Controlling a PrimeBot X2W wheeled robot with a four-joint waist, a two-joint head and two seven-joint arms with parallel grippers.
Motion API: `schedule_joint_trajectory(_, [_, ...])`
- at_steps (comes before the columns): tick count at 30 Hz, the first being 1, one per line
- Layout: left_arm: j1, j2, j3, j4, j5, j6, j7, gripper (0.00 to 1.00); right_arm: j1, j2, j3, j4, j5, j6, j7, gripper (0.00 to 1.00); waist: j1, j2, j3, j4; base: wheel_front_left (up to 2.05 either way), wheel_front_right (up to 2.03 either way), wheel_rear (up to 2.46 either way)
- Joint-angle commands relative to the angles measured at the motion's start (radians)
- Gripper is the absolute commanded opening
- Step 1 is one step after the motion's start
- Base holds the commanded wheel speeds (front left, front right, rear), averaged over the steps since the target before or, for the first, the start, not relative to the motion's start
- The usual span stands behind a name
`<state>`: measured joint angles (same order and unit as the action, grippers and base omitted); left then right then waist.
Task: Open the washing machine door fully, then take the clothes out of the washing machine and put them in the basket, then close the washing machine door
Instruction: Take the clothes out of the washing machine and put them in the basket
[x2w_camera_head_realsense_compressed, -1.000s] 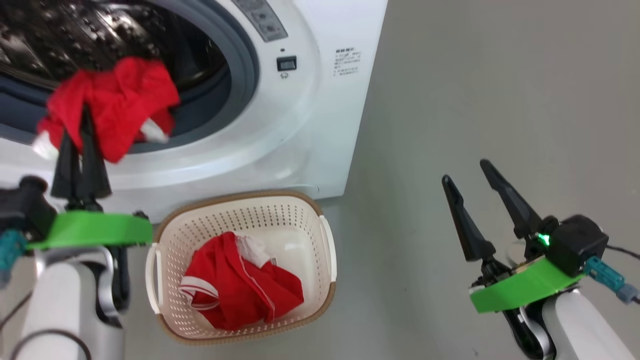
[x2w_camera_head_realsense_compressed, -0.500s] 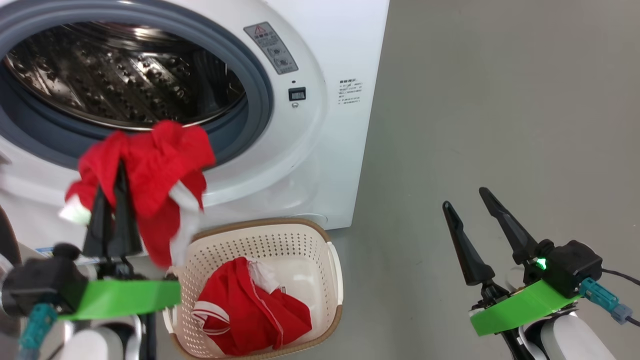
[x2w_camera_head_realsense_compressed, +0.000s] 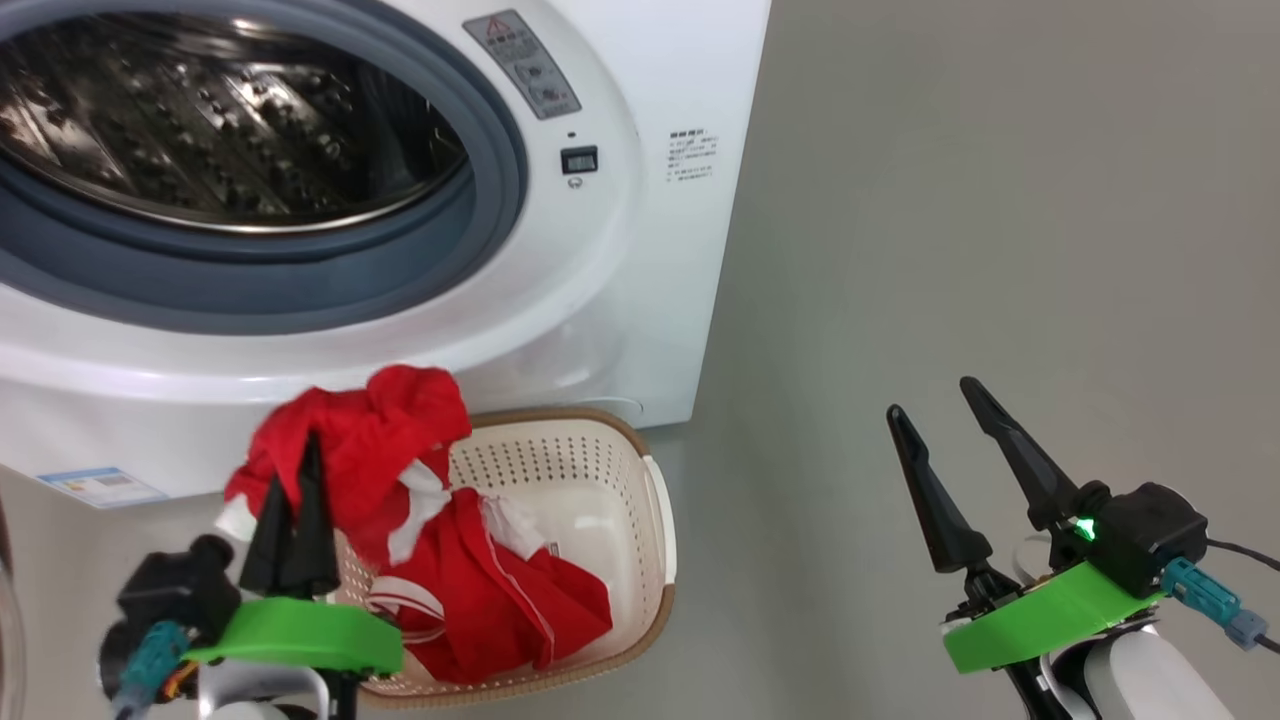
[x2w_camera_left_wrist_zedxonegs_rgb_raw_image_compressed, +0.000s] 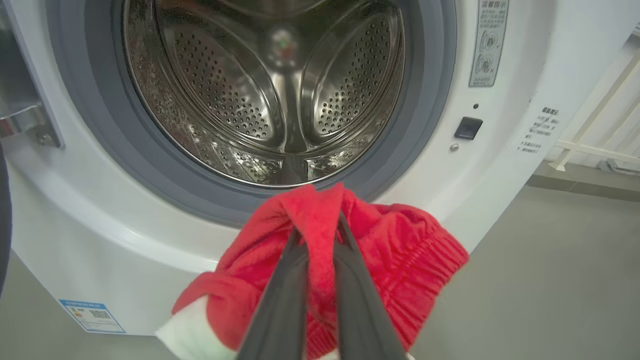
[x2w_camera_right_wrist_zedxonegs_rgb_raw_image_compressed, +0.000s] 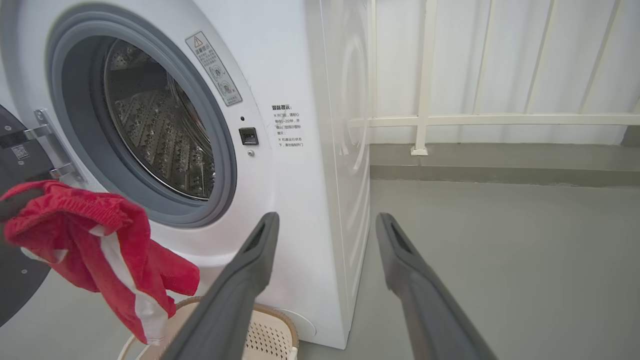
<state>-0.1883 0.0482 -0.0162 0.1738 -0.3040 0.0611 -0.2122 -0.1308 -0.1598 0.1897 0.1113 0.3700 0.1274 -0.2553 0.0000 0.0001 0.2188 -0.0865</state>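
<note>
Above the left rim of the basket (x2w_camera_head_realsense_compressed: 660, 520), my left gripper (x2w_camera_head_realsense_compressed: 295, 462) clamps one red piece of the clothes (x2w_camera_head_realsense_compressed: 385, 425) (another lies inside), so the drop seems to lie just down and rightward. My right gripper (x2w_camera_head_realsense_compressed: 930, 397), spread and empty, hangs well apart.

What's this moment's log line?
left gripper jaws shut on red garment | garment over basket rim | right gripper jaws open | door open
</note>
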Motion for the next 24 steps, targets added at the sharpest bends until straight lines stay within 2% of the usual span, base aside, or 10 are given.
schedule_joint_trajectory(1, [-0.049,0.010,0.020,0.021,-0.008,-0.004,-0.001,0.00,-0.034,-0.010,0.019,-0.026,0.012,0.003,-0.006,1.00,0.0000,-0.0001,0.033,-0.011,0.00,0.00,0.00])
schedule_joint_trajectory(13, [-0.228,0.004,-0.009,0.419,-0.109,-0.071,-0.026,0.00,-0.078,-0.022,0.034,-0.032,0.017,0.003,-0.006,1.00,0.0000,-0.0001,0.139,-0.029,0.00,0.00,0.00])
schedule_joint_trajectory(24, [-0.420,0.003,-0.056,0.802,-0.130,-0.086,-0.009,0.00,-0.124,-0.019,0.036,-0.039,0.023,0.003,-0.006,1.00,0.0000,-0.0001,0.243,-0.053,0.00,0.00,0.00])
